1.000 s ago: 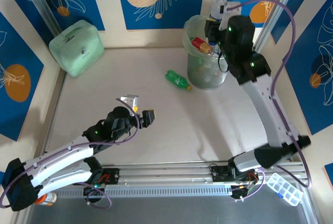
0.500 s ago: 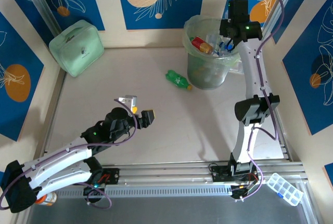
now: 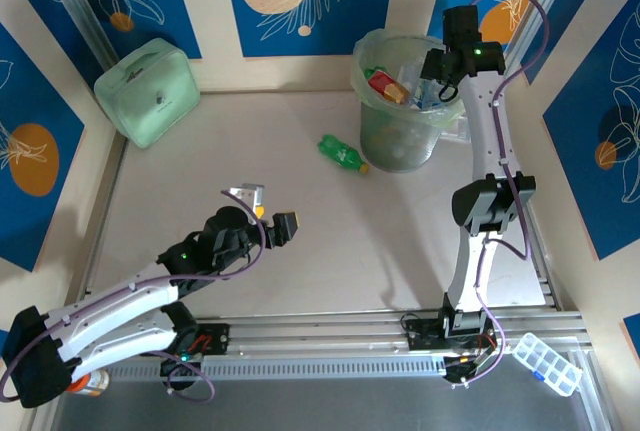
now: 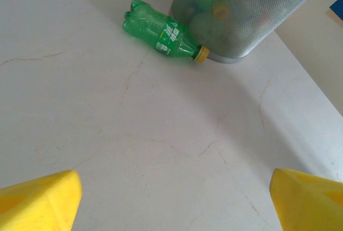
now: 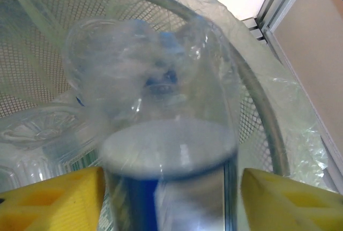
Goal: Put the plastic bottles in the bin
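A green plastic bottle (image 3: 343, 154) with a yellow cap lies on the table against the foot of the bin (image 3: 385, 141); the left wrist view shows this bottle (image 4: 163, 35) beside the bin's mesh wall (image 4: 252, 11). My left gripper (image 3: 268, 207) hovers open over bare table, well short of it, with nothing between its yellow fingers (image 4: 37, 199). My right gripper (image 3: 440, 71) is over the bin's rim (image 5: 262, 97). Its jaws stand open on either side of a blurred clear bottle (image 5: 161, 134) with a blue label, with a small gap on each side. Several bottles, one red-labelled (image 3: 383, 84), lie inside the bin.
A mint-green case (image 3: 150, 91) leans in the far left corner. A small clear compartment box (image 3: 545, 361) sits by the right arm's base, and an orange-capped jar (image 3: 90, 383) by the left base. Walls enclose the table on three sides.
My right arm has come down over the bin, and its jaws have opened off the clear bottle. The left gripper has barely moved.
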Action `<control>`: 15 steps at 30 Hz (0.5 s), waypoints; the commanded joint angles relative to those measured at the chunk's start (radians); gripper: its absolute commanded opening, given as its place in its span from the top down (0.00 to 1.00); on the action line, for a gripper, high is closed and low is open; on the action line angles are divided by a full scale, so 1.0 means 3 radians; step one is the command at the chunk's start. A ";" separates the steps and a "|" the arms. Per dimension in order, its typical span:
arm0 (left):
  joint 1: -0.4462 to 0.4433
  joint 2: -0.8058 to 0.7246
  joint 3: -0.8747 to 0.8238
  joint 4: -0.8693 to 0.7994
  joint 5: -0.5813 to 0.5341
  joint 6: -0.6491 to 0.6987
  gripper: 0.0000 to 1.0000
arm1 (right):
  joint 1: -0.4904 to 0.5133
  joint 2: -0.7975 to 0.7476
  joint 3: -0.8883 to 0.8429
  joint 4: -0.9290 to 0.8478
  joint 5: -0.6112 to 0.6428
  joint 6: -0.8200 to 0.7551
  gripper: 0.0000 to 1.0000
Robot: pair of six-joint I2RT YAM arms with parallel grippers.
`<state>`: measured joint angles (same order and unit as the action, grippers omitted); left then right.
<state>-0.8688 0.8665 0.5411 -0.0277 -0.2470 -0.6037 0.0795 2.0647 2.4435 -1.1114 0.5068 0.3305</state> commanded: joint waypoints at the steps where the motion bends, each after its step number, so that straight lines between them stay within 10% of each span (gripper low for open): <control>1: -0.0016 -0.0042 0.0011 -0.0015 -0.0067 0.0024 0.09 | 0.0040 -0.0169 0.0067 0.0033 0.0117 0.0008 0.28; 9: -0.0019 -0.0046 0.0011 -0.0012 -0.0099 0.0040 0.09 | 0.0158 -0.0431 -0.0199 0.0161 0.0337 -0.0092 0.29; 15: -0.0013 -0.0041 -0.0008 -0.0009 -0.0134 0.0039 0.09 | 0.0677 -0.1379 -0.1720 0.1167 0.0315 -0.0207 0.32</control>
<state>-0.8688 0.8665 0.5411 -0.0277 -0.2642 -0.6006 0.2050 1.7756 2.0727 -0.9356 0.5953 0.2981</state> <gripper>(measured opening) 0.909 0.683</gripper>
